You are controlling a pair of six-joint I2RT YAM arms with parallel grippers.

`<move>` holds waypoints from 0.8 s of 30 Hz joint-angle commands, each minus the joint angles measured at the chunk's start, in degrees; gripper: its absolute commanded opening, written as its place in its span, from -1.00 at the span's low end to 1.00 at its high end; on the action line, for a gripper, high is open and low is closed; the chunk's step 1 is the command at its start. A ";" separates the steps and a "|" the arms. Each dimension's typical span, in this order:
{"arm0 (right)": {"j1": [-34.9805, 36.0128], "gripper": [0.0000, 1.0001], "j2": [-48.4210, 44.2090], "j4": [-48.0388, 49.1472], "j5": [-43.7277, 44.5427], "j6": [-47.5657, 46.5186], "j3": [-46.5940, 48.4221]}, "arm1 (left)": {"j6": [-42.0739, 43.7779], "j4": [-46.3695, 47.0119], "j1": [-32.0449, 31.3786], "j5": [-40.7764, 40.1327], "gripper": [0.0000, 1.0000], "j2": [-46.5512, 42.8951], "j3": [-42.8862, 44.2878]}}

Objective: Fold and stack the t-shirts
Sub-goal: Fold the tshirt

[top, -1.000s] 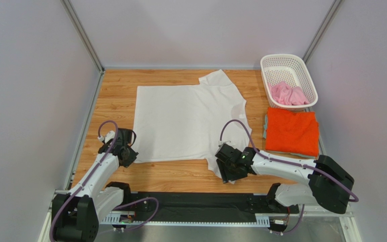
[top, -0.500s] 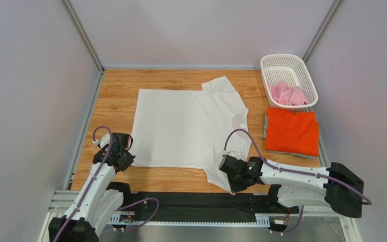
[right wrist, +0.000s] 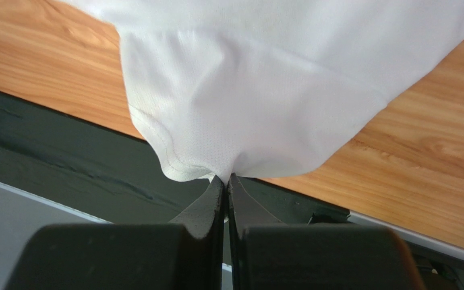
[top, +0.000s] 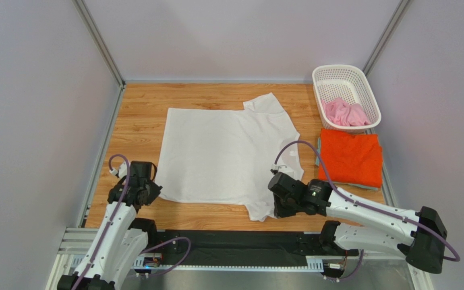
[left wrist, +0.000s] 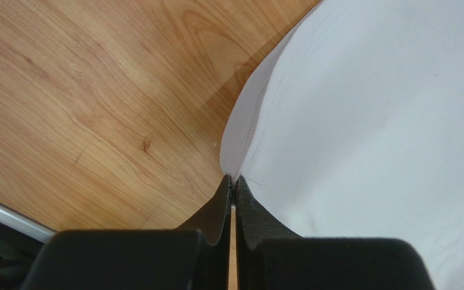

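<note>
The white t-shirt [top: 225,151] lies spread flat on the wooden table, collar to the right. My left gripper [top: 148,192] is shut on its near left hem corner, and the left wrist view [left wrist: 234,179] shows the cloth [left wrist: 367,121] pinched between the jaws. My right gripper [top: 275,211] is shut on the near sleeve, which hangs from the jaws in the right wrist view [right wrist: 226,177] as white cloth [right wrist: 264,90]. The orange t-shirt [top: 350,157] lies folded at the right. The pink t-shirt [top: 344,112] is crumpled in the basket.
The white lattice basket [top: 337,75] stands at the back right corner. A grey folded cloth edge [top: 318,154] shows under the orange shirt. A black strip [top: 234,244] and metal rail run along the table's near edge. Walls close in left, back and right.
Both grippers have pulled the white shirt toward the near edge and slightly right. The right arm has swung rightward. The shirt lies about as flat as before and its near sleeve is lifted.
</note>
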 commanded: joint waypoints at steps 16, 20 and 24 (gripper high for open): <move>-24.24 -1.00 8.51 3.72 1.85 -16.85 18.46 | 1.99 7.66 0.33 1.70 -1.00 17.07 13.92; -27.41 -1.00 11.77 4.16 0.44 -19.23 21.98 | 2.26 8.10 0.33 0.38 -1.00 20.33 16.91; -31.01 -1.00 15.46 4.69 -1.58 -21.08 25.14 | 2.52 8.54 0.33 -0.68 -1.00 23.94 20.16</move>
